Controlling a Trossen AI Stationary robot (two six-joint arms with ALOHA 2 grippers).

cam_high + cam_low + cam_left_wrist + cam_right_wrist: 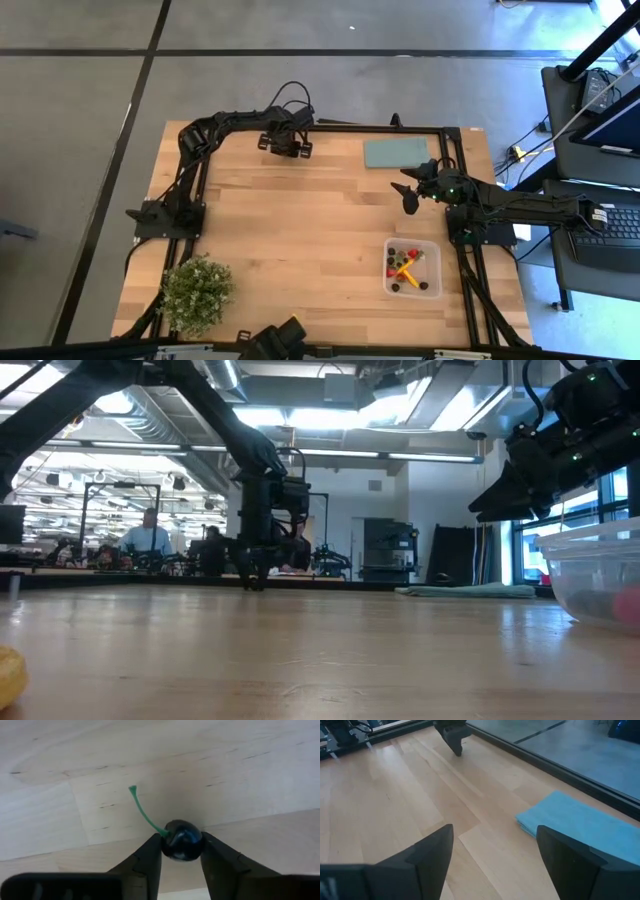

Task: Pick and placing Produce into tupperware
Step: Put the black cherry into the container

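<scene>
A dark, glossy round cherry (183, 840) with a green stem lies near the table's far edge. My left gripper (288, 150) points down over it and is shut on it; the low view shows its fingertips (255, 582) at the tabletop. The clear tupperware (388, 270) stands near the right front and holds several red, dark and orange-yellow pieces of produce (405, 265). My right gripper (410, 192) hangs open above the table's right side, near the teal slab, with nothing between its fingers (492, 845). My left gripper pinches the cherry's round body (170, 845) between its two fingers, one on each side. The fingers come from above, pointing down. The green stem (142, 810) sticks out free beyond the fingers, over the wood. I cannot tell whether the cherry rests on the table.
A flat teal slab (395, 153) lies at the far right. A bushy green potted plant (196, 292) stands at the near left corner. A black frame (350, 126) runs along the table's far and side edges. Bare wood fills the table's middle.
</scene>
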